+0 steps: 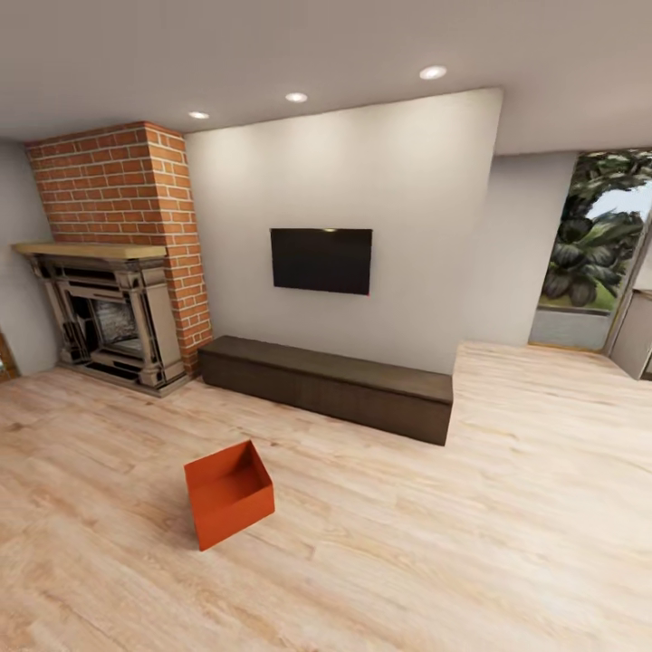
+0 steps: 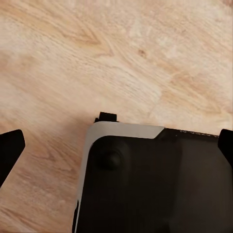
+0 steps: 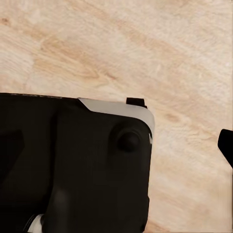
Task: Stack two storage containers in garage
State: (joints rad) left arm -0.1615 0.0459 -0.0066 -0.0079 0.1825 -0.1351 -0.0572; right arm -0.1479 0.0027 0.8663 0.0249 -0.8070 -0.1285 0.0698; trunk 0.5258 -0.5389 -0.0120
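Robot base (image 2: 155, 184) below wrists, container (image 1: 229, 493) on planks (image 1: 453, 543)

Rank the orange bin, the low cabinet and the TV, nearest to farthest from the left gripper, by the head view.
1. storage container, on the floor, front left.
2. low cabinet, against the wall.
3. TV, on the wall above it.

Left gripper (image 2: 116, 145): two dark fingertips (image 2: 9, 148) sit at opposite edges of the frame, spread wide with nothing between them but what lies beyond. Beyond the jaws is a black robot base (image 2: 155, 184) with a grey-white rim, on the light wood plank floor (image 2: 121, 53).
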